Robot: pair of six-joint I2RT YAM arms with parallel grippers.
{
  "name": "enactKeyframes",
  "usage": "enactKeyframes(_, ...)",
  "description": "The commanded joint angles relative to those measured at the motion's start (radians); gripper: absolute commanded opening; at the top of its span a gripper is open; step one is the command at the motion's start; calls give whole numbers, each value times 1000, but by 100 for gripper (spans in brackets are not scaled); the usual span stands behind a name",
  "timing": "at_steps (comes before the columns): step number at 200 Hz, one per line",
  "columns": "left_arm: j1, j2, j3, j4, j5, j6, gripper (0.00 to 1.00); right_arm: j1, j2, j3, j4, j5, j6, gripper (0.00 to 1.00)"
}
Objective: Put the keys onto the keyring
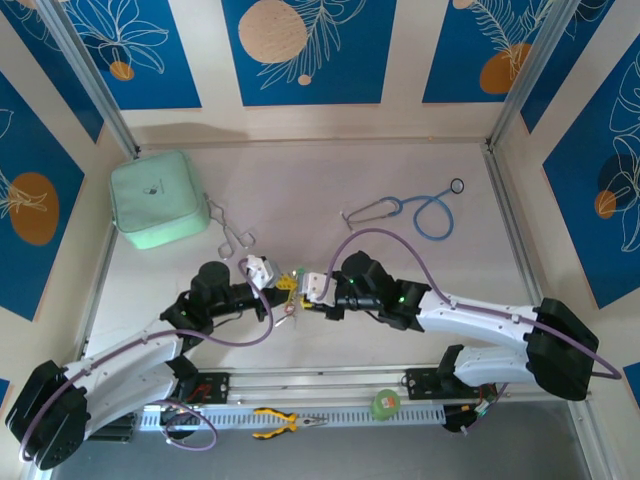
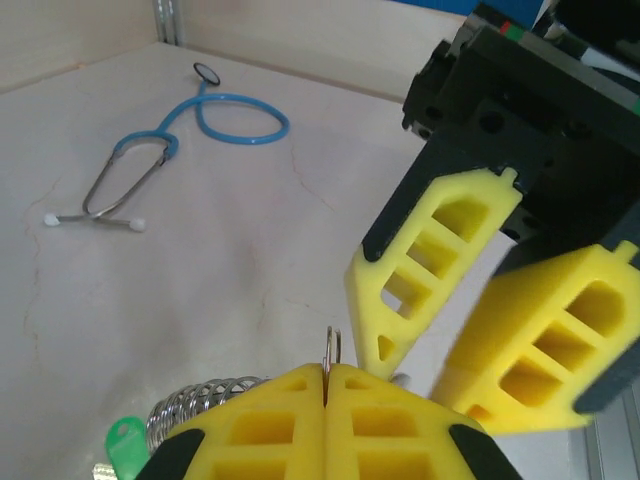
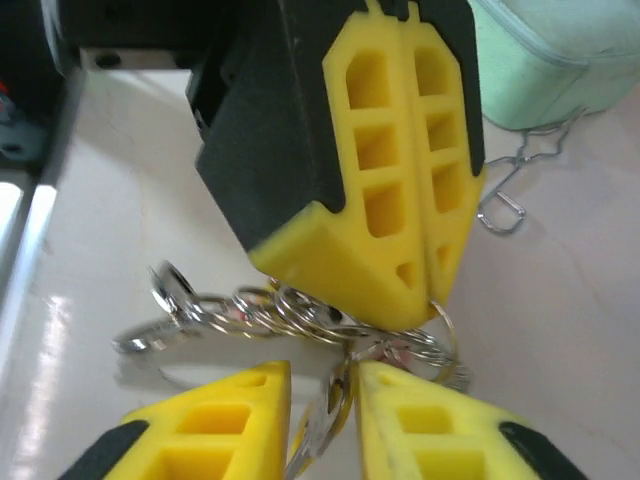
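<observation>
Both white arms, the left arm (image 1: pixel 120 365) and the right arm (image 1: pixel 490 322), reach in from six o'clock and meet over the middle of the table (image 1: pixel 330 170). From that meeting point a mint-green pouch (image 1: pixel 158 200) sits at ten o'clock, a blue stethoscope (image 1: pixel 425 212) at two o'clock and silvery forceps (image 1: pixel 232 232) at eleven. The left gripper (image 3: pixel 428 305) is clamped tight on the keyring (image 3: pixel 295 312), whose linked loops trail toward nine o'clock in the right wrist view. The right gripper (image 3: pixel 325 378) faces it from six o'clock, fingers partly apart, with the keys (image 3: pixel 322 425) in the gap; whether its pads touch them cannot be told. A green tag (image 2: pixel 125 440) shows at seven o'clock in the left wrist view.
</observation>
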Motion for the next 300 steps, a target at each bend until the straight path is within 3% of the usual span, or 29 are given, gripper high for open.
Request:
enactKeyframes(1,-6,-10,-3,74,31,36,0,-86,-83,9,-40,-187,68,35)
enactKeyframes(34,-7,-18,-27,104,71,115,0,-326,-136,27,-137,-560,191,35)
enactKeyframes(71,-6,-5,-36,157,114,150,0,-360,-68,71,-93,-631,220,33)
enactKeyframes(167,-6,13,-37,180,135,146,0,-272,118,140,-73,-669,191,35)
enactKeyframes(219,-7,12,-38,191,143,139,0,-255,156,156,-83,-628,165,30)
enactKeyframes(273,-6,7,-45,208,142,133,0,-255,168,167,-105,-621,144,4)
enactKeyframes(300,-7,7,-46,218,143,128,0,-257,171,175,-113,-622,136,1)
